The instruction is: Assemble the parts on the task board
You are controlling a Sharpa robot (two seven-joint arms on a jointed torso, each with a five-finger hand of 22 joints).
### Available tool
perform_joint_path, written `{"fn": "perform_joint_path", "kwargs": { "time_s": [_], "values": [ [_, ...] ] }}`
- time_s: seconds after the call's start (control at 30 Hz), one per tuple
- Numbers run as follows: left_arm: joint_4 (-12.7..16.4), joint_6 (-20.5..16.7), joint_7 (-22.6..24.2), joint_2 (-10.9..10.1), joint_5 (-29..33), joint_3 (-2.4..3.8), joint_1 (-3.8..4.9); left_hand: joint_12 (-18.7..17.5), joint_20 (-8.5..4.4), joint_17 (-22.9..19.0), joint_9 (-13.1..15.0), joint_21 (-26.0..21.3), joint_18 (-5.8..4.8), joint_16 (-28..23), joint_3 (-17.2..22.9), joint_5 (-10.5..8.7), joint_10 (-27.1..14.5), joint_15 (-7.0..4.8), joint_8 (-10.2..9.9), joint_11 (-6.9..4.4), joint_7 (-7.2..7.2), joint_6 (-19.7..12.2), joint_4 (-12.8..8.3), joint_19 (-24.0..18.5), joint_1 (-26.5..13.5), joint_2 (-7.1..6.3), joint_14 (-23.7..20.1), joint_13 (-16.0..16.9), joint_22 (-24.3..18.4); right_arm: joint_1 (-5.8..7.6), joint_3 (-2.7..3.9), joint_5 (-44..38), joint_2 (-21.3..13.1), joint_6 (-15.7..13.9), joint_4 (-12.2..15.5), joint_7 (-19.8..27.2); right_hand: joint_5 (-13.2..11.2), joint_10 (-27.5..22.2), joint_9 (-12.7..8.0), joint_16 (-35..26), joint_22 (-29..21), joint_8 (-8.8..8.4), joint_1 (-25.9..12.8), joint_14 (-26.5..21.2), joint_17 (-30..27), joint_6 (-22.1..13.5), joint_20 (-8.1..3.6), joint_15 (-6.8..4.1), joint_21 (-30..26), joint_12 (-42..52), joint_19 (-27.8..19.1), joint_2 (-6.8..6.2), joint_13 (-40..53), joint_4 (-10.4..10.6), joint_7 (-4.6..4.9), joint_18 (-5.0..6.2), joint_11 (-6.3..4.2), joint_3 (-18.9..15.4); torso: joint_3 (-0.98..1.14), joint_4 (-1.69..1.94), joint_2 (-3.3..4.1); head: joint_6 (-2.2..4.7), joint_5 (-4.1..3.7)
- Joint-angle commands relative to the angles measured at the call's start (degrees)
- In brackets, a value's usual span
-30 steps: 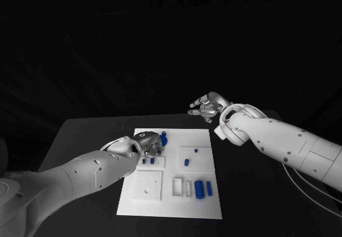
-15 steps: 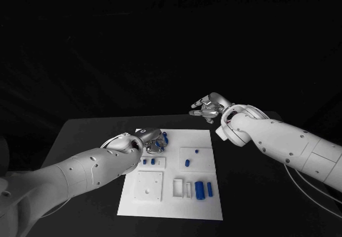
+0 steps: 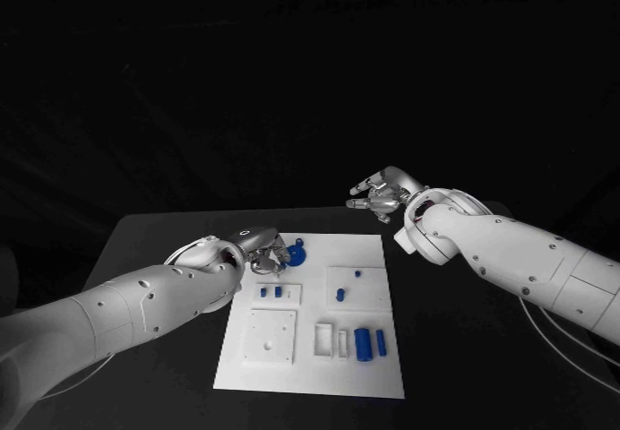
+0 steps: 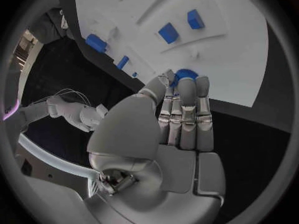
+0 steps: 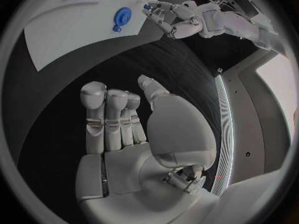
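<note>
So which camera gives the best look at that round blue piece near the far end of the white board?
The right wrist view: the round blue part lies unobstructed on the task board, its ring shape plain. In the head view it sits close beside the left hand. In the left wrist view the fingertips hide most of it.

Both arms wear smooth white shells dotted with small dark screws. Each ends in a silver robot hand, left (image 3: 262, 253) and right (image 3: 376, 196), with segmented metallic fingers (image 4: 187, 115). A thin pale cable (image 3: 569, 351) loops beneath the right arm.
</note>
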Motion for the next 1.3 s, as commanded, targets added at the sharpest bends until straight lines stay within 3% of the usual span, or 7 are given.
{"fn": "perform_joint_path", "kwargs": {
  "time_s": [0.03,0.63,1.3],
  "values": [
    [0.1,1.2,0.0,-0.4,0.7,0.01,0.10,0.3,0.04,0.1,0.0,-0.1,1.12,0.1,-0.3,-0.16,-0.1,-0.09,-0.1,0.05,-0.05,0.5,0.1,0.3,-0.4,0.13,0.5,0.1,1.1,-0.02,0.00,-0.1,-0.1,0.1,0.2,0.5,0.1,-0.2,0.0,0.0,5.3,-0.10,-0.6,-0.1,0.0,0.4,0.13,-0.08,0.0,0.1,1.7,0.04,0.0,0.3,-0.07,0.57,-0.07,0.1,0.02,-0.04,0.04,0.02,0.19],
    [-2.7,1.9,0.6,-0.2,0.9,-0.29,-0.72,0.3,0.01,0.1,0.0,-0.3,1.11,0.0,-0.3,-0.06,0.0,-0.11,-0.1,0.04,-0.05,0.6,0.1,0.4,-0.3,0.16,0.5,0.1,1.2,-0.03,0.00,-0.1,0.0,0.1,0.2,0.5,0.1,-0.2,0.0,0.0,5.3,-0.10,-0.6,-0.1,0.0,0.4,0.13,-0.08,0.0,0.1,1.7,0.04,0.0,0.3,-0.07,0.57,-0.07,0.1,0.19,-0.18,0.04,-0.23,0.29],
    [-3.9,2.3,0.9,0.4,0.9,-0.39,-1.51,0.3,0.02,0.0,0.0,-0.3,1.11,0.0,-0.3,-0.06,-0.1,-0.09,-0.1,0.06,-0.04,0.5,0.1,0.4,-0.3,0.15,0.5,0.1,1.2,-0.03,0.00,-0.1,0.2,0.1,0.2,0.5,0.1,-0.2,0.0,0.0,5.3,-0.12,-0.6,-0.1,0.1,0.3,0.13,-0.08,-0.1,0.1,1.7,0.05,0.1,0.2,-0.06,0.59,-0.08,0.1,0.15,-0.13,0.03,-0.34,0.16]
  ]
}}
